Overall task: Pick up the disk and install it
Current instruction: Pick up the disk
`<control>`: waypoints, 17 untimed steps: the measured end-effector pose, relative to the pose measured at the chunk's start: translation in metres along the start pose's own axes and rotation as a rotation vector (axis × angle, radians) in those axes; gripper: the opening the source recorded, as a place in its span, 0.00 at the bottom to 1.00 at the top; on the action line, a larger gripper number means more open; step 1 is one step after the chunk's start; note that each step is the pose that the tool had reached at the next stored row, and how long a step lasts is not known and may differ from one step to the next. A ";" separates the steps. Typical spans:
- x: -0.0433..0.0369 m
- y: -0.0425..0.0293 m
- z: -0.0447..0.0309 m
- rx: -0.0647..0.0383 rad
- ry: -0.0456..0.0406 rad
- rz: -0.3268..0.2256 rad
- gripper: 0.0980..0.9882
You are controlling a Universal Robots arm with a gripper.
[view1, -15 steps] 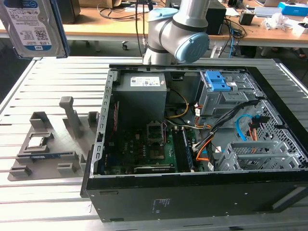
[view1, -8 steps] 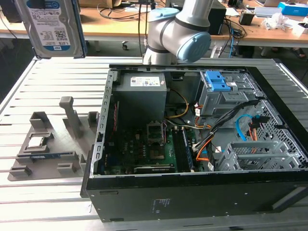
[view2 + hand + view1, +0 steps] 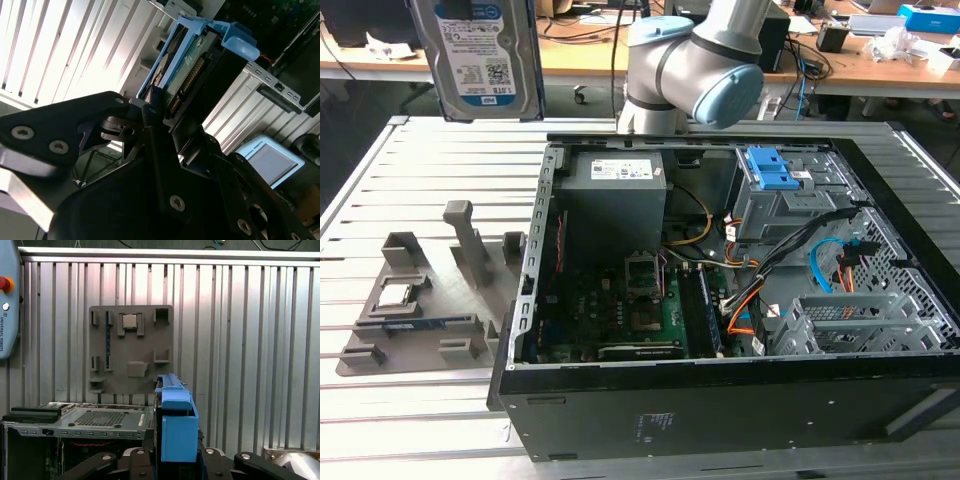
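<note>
Above the slatted table (image 3: pixel 420 180), disk (image 3: pixel 485 55) held clear, its end pinched between the jaws

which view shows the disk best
The exterior view: the disk faces the camera, white-and-blue label showing. The second wrist view shows its connector edge and blue rail, clamped in the gripper. The first wrist view shows its blue end.

One disk (image 3: pixel 485 55), one open computer case (image 3: pixel 720 410), one grey fixture plate (image 3: pixel 430 335), one processor chip (image 3: pixel 397 294).
</note>
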State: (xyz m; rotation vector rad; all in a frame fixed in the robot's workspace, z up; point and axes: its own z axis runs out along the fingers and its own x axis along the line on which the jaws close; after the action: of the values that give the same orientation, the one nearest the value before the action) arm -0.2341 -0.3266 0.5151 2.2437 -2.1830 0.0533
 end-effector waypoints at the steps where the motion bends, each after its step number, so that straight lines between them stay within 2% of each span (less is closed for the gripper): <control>1: 0.0001 -0.0031 0.0001 0.000 0.0000 0.000 0.30; 4: 0.0004 -0.0135 0.0003 0.000 -0.0001 0.000 0.30; 7: 0.0010 -0.0351 0.0006 0.000 0.0000 0.000 0.30; 8: 0.0011 -0.0391 0.0007 0.000 -0.0001 0.000 0.30; 12: 0.0014 -0.0541 0.0010 0.000 -0.0001 0.000 0.30; 16: 0.0016 -0.0603 0.0011 0.000 -0.0001 0.000 0.30; 17: 0.0018 -0.0673 0.0012 0.000 -0.0001 0.000 0.30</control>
State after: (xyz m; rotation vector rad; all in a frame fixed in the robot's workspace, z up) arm -0.1667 -0.3265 0.5151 2.2438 -2.1831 0.0533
